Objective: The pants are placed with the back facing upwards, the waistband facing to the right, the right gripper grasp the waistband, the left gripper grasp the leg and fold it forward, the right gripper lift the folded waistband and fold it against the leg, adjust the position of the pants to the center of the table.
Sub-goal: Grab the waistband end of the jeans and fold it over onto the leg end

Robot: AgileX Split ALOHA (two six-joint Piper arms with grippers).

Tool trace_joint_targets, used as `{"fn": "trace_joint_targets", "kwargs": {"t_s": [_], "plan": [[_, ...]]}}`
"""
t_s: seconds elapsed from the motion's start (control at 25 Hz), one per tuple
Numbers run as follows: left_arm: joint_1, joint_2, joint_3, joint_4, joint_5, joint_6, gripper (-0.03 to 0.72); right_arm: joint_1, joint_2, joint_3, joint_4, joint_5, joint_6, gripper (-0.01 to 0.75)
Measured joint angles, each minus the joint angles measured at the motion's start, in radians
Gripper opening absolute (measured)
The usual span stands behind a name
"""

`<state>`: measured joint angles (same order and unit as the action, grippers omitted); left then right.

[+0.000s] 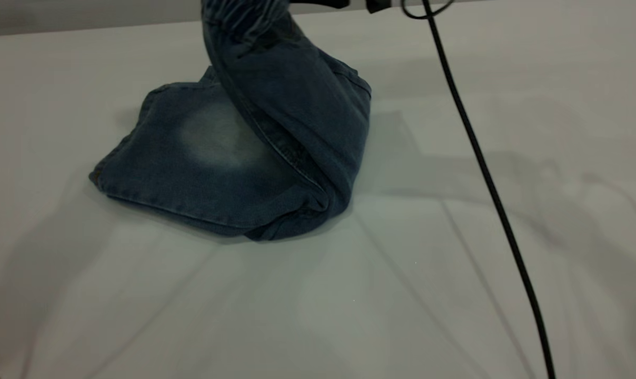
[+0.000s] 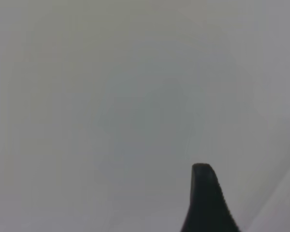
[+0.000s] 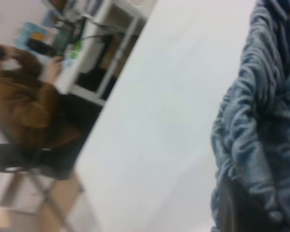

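The right gripper (image 1: 344,4) hangs at the far edge of the table (image 1: 455,295), clenched on the waistband (image 1: 244,16), which it holds raised well above the tabletop. From that grip the denim runs down and toward the near edge, so the long axis of the lifted part slopes from the far edge to the fold resting on the table. The flat half of the pants (image 1: 234,163) lies to the left of this raised part, so the waistband has to travel leftward and down to land on the leg (image 1: 191,168). The right arm is plainly the nearer one; the left gripper (image 2: 208,203) sits over bare table, away from the cloth, and whether it is clenched or released I cannot tell.

The shorts are dark blue denim with a pale faded patch; the waistband is closely ruched (image 3: 251,121).
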<state>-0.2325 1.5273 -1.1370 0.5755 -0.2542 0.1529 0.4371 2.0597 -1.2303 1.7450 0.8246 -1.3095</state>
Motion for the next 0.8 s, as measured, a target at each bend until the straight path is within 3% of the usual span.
{"fn": "trace_joint_targets", "kwargs": {"t_s": [0.32,0.8], "plan": [[0.0,-0.1,0.0,-0.001,0.016,-0.083,0.405,0.083,0.053,-0.08,0.004,-0.228,-0.014,0.09],[0.0,-0.125,-0.001,0.0,0.015,-0.09,0.405,0.143,0.209,-0.206,0.0,-0.17,-0.009,0.09]]}}
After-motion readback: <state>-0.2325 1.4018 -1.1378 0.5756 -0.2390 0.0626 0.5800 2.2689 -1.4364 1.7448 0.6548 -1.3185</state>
